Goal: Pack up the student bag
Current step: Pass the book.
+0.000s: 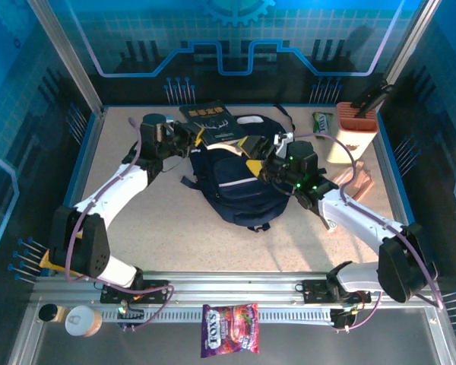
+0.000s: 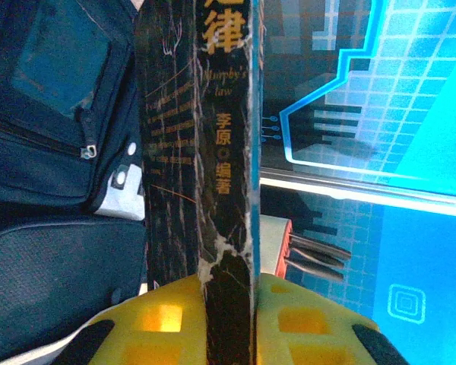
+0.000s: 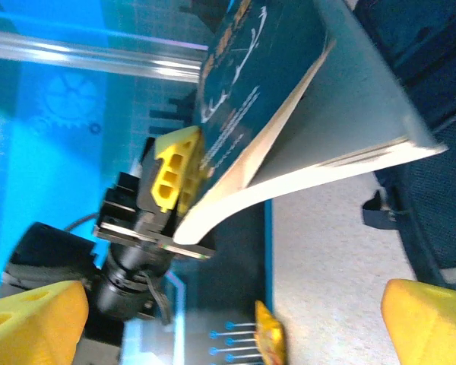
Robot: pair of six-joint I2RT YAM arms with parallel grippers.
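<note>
student bag (image 1: 239,186) is laid mid-table, between the two arms. a dark book (image 2: 213,152) is clamped by the left gripper (image 2: 228,319), apparently over the bag's far end. right gripper (image 3: 232,327) jaws are spread wide, nothing held.

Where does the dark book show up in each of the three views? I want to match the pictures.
Top external: the book is upper centre, at the far end of the student bag.
Left wrist: its spine runs upright through the centre, clamped at the bottom by the left hand.
Right wrist: upper centre to right, cover towards the camera, pages bowed.
Shared landmark: the student bag, right beside the book in all three views.
</note>
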